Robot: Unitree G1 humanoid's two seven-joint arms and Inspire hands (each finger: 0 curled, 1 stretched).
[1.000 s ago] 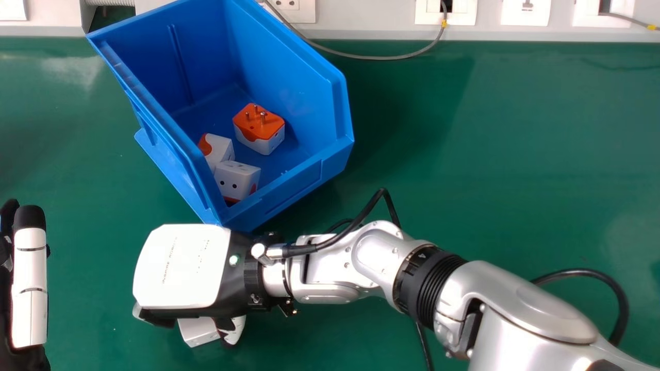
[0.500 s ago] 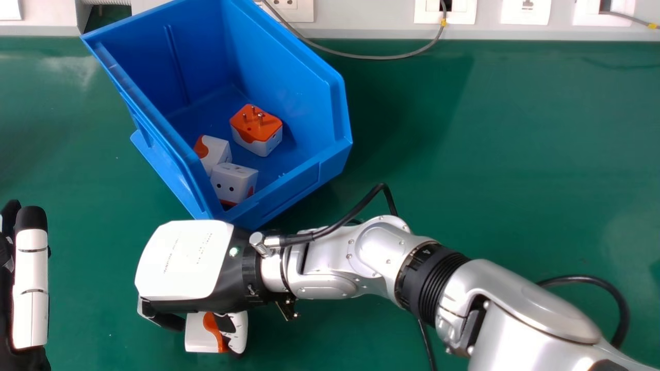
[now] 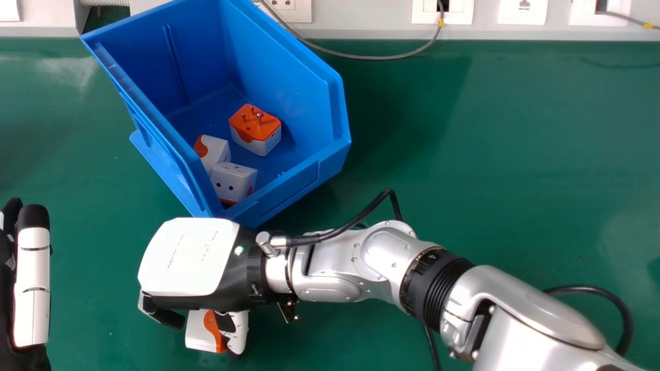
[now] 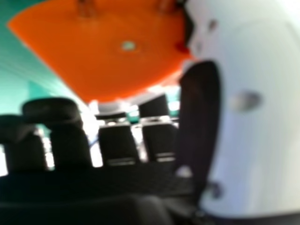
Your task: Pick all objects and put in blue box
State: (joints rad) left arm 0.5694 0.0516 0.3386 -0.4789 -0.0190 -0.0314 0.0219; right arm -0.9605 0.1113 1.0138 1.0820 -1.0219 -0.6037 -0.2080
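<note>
And it's the white-and-orange adapter (image 3: 198, 332) that is caught here, pinched between the thumb (image 3: 237, 330) and the curled fingers of the right hand (image 3: 188, 257)! It is held just past the edge of the palm, over the green table (image 3: 464, 206), with the thumb pressed up beside its orange part. In the right hand view, the orange face (image 4: 112, 56) is presented above the dark fingertips, the thumb's black pad set right alongside; two pins are cut off by the frame's edge.

Much is covered, though: part of the adapter is masked by the palm, the grip of the fingers behind it is hidden, and whether the table is touched cannot be told. The near corner of the blue box (image 3: 304, 178) is overlapped by the back of the hand, contact impossible to judge, and the box's far end is cropped at the top. Inside it, three more adapters (image 3: 255, 131) are gathered, the lowest partly screened by the wall. At the left edge, the left hand (image 3: 32, 283) is cut off, its visible fingers held straight.
</note>
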